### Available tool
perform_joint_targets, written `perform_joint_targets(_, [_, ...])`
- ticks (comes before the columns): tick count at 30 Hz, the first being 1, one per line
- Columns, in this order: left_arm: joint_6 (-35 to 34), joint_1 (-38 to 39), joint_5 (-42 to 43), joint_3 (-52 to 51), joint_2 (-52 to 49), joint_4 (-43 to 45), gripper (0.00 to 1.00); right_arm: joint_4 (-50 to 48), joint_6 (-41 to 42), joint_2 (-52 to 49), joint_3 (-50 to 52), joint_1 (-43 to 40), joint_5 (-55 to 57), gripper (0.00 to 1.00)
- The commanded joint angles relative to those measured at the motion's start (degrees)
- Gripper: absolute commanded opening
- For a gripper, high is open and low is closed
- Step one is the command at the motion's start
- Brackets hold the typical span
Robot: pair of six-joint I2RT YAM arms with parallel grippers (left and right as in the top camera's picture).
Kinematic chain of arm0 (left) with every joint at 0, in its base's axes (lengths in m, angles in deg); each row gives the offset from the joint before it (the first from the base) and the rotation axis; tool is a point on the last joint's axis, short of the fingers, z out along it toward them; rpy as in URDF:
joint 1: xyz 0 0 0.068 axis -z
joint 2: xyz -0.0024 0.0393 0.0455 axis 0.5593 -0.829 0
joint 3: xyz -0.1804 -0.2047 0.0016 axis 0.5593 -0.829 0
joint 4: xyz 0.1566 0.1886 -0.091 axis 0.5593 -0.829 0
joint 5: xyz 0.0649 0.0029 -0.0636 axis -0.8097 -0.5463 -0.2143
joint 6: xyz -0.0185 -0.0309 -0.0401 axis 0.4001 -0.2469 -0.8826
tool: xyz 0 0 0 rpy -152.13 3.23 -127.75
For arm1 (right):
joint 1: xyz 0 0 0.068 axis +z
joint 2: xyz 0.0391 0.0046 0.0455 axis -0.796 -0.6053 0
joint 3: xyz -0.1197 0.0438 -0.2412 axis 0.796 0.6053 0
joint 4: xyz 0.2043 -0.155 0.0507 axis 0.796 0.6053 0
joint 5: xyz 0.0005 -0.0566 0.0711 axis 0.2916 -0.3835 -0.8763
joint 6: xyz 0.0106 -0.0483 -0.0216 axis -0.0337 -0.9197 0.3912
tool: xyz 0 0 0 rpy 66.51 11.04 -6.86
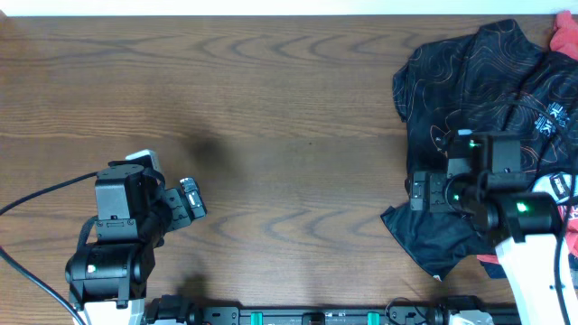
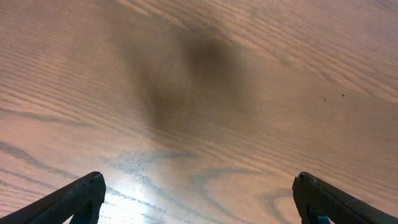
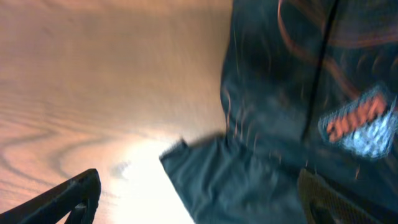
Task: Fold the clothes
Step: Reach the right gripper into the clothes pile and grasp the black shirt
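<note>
Hovering right claw (image 3: pixel 199 186), parted, over jersey (image 1: pixel 479 81) | left claw (image 2: pixel 199 190) parted over table (image 1: pixel 271 90)

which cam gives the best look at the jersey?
Overhead: most of the jersey, crumpled at far right, partly under the right arm. Right wrist shows table and a blurred part of the jersey with an orange logo. Left wrist shows only table.

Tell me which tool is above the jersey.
The right tool: it hangs over the black jersey near its edge, while the left tool has only the wooden table beneath it.
</note>
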Motion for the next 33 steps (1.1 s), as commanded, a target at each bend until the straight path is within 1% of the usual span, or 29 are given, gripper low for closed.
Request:
perform_joint_targets(1, [0.7,-0.2,0.3,1.0,-0.2,-0.2,0.98,2.5,6.7,-4.4,-0.1,1.2,6.2,0.99])
perform_joint_targets(5, [0.7,-0.2,0.3,1.0,-0.2,-0.2,0.98,3.2,9.8,-9.5,1.6,1.2,7.7,0.99])
perform_joint_targets(14, [0.7,-0.2,0.3,1.0,-0.2,-0.2,0.98,-2.7,12.6,-17.2,8.9,1.2,7.6,0.99])
perform_joint_targets(18, [0.7,-0.2,0.3,1.0,-0.2,-0.2,0.98,-7.7,13.6,-18.9,12.2,1.2,7.6,0.99])
perform_joint_targets(23, [0.7,-0.2,0.3,1.0,-0.2,-0.2,0.98,-16.2,13.6,-19.3,16.1,1.6,7.2,0.99])
perform_joint_targets(25, [0.7,-0.2,0.3,1.0,-0.2,-0.2,0.98,-18.3,13.6,-19.3,17.1,1.6,6.4,0.98])
perform_joint_targets(26, [0.7,-0.2,0.3,1.0,-0.2,-0.2,0.98,-19.2,13.6,-19.3,17.5,1.7,5.6,0.92])
perform_joint_targets(28, [0.7,-0.2,0.3,1.0,-0.2,-0.2,0.98,-20.2,13.6,-19.3,18.0,1.9,4.2,0.72])
perform_joint_targets(29, [0.7,-0.2,0.3,1.0,-0.2,-0.2,0.98,-20.5,13.6,-19.3,18.2,1.9,3.6,0.60])
perform_joint_targets(30, [0.7,-0.2,0.3,1.0,-0.2,-0.2,0.98,-20.6,13.6,-19.3,18.4,1.9,3.5,0.52])
perform_joint_targets(32, [0.7,-0.2,0.3,1.0,-0.2,-0.2,0.98,-20.5,13.6,-19.3,18.6,1.9,3.5,0.27])
perform_joint_targets(33, [0.7,-0.2,0.3,1.0,-0.2,-0.2,0.98,-20.4,13.6,-19.3,18.7,1.9,3.5,0.18])
